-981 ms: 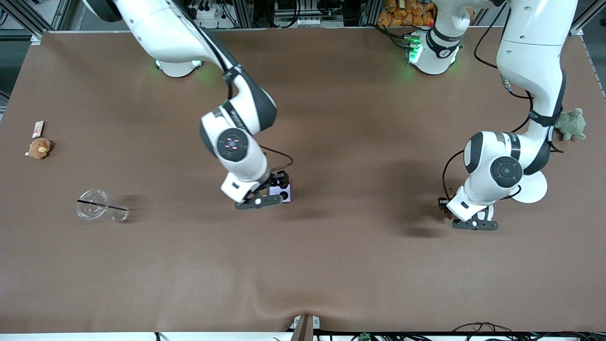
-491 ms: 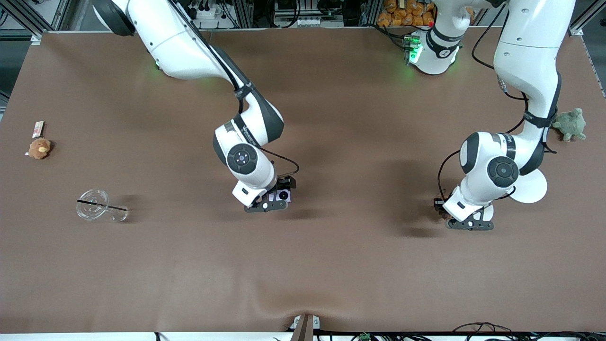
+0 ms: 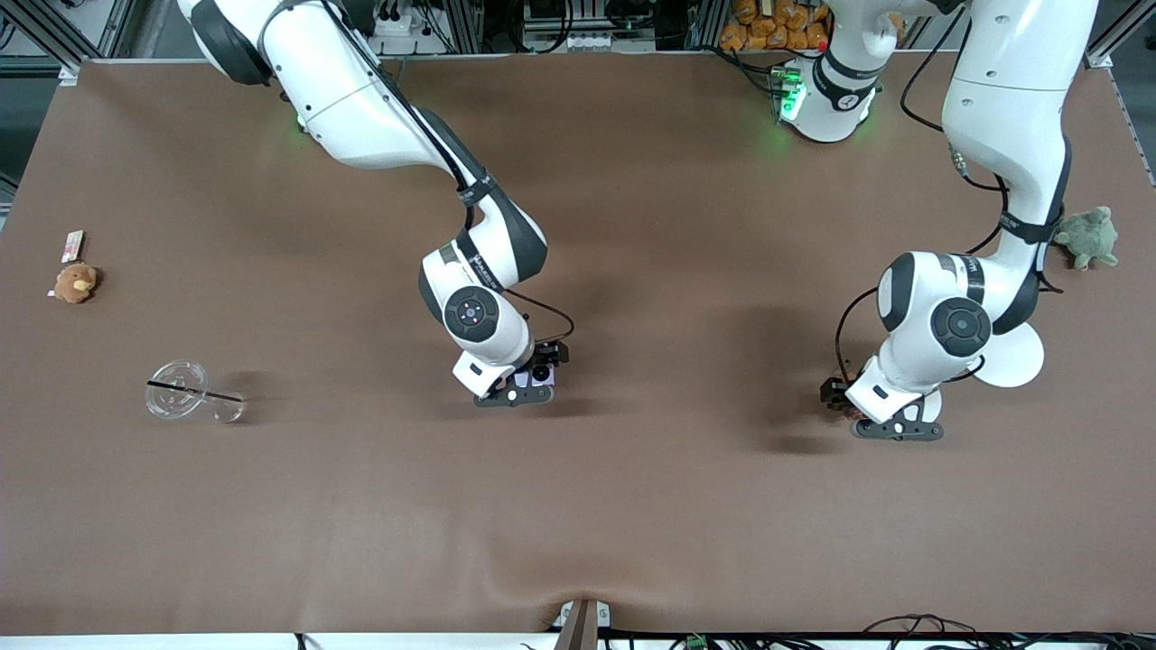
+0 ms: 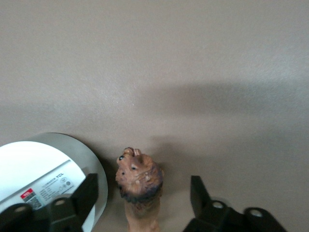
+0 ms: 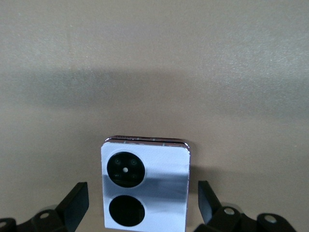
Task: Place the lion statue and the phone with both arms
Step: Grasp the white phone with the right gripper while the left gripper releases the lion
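Front view, starting at the right arm's end of the table (image 3: 632, 506): a small round brown plush (image 3: 74, 283) lies near the edge with a little card (image 3: 72, 244) just beside it, and a clear plastic cup (image 3: 191, 393) lies on its side nearer the camera. Around the middle, the right gripper (image 3: 519, 390) is low over the phone (image 3: 540, 372). The right wrist view shows the phone (image 5: 145, 187) flat on the brown mat, its two black circles facing up, between spread fingers (image 5: 77, 200) that stand clear of its edges, so the claw is released. Toward the left arm's end, the left gripper (image 3: 890, 424) is down at the lion statue (image 3: 844, 406). The left wrist view has the lion statue (image 4: 139, 186) resting on the mat with gaps to both fingers (image 4: 200, 195), also released; a white round disc (image 4: 46, 176) lies just beside it. A green plush toy (image 3: 1088, 236) sits near that end's edge.
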